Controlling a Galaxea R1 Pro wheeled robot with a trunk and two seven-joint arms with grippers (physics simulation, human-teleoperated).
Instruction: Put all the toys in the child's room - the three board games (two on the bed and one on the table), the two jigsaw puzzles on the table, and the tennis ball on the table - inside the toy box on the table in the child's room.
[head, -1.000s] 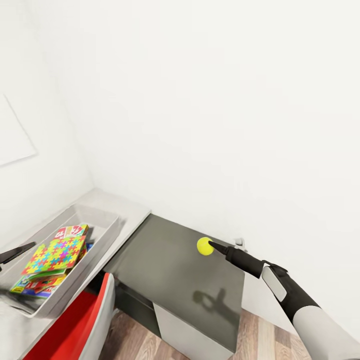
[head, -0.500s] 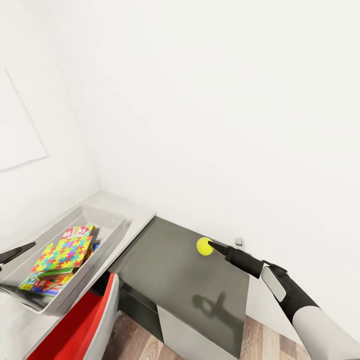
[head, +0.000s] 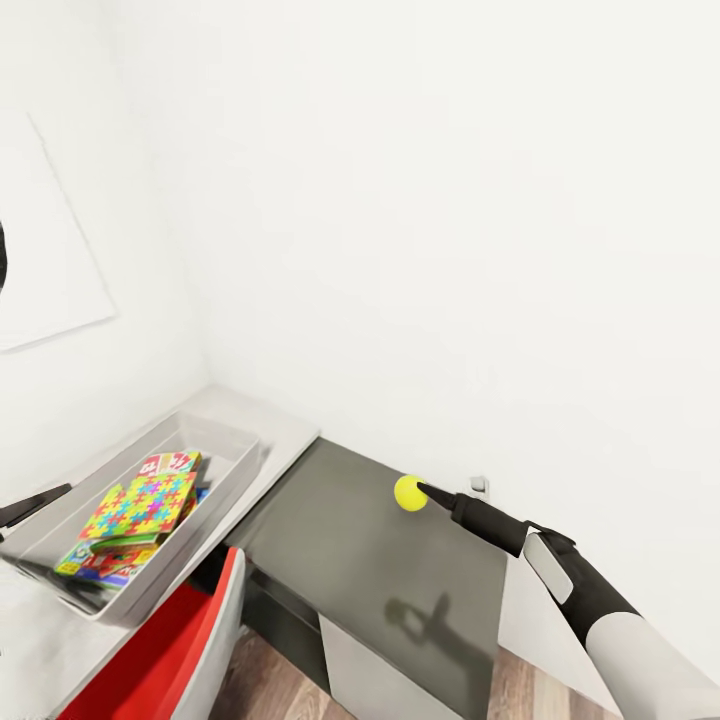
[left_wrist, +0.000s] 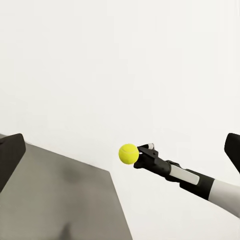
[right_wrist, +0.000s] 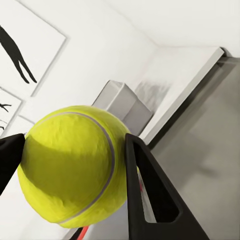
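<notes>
head view: tennis ball (head: 409, 493) in right gripper (head: 424, 490)

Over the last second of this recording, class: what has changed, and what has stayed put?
The head camera has turned, so the toy box and table shift rightward in its picture; they have not moved themselves. The right gripper still clamps the tennis ball above the dark section. The jigsaw puzzle stays in the box.
</notes>
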